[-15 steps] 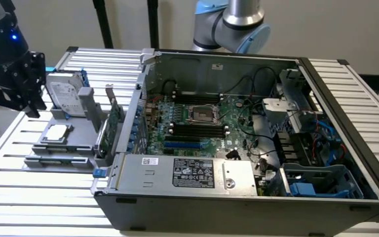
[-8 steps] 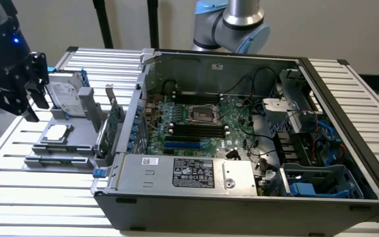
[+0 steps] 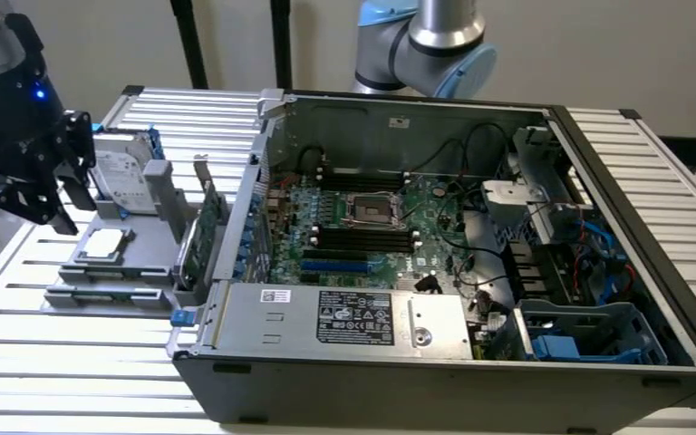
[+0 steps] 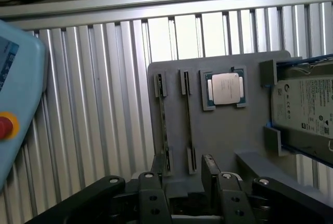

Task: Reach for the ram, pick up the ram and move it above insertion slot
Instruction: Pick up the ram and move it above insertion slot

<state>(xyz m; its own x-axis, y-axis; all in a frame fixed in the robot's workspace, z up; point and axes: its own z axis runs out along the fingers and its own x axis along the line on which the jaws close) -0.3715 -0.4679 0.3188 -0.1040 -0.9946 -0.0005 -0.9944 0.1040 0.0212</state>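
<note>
Two thin ram sticks stand on edge in a grey holder [image 4: 223, 146]: one ram [image 4: 162, 125] and a second ram [image 4: 188, 122] beside it. My gripper [image 4: 182, 171] hovers above the end of these sticks, open, with nothing between its black fingers [image 4: 209, 168]. In the exterior view my gripper [image 3: 43, 201] hangs at the far left, over the holder [image 3: 142, 263] outside the computer case. The black insertion slots [image 3: 366, 238] lie on the motherboard inside the open case, beside the processor socket.
The holder also carries a processor chip [image 4: 225, 88], a silver hard drive [image 4: 307, 104] and an upright green card [image 3: 209, 231]. The open computer case [image 3: 323, 381] fills the exterior view's right. A light blue pendant with a red button [image 4: 15, 94] lies on the slatted table [image 4: 93, 104].
</note>
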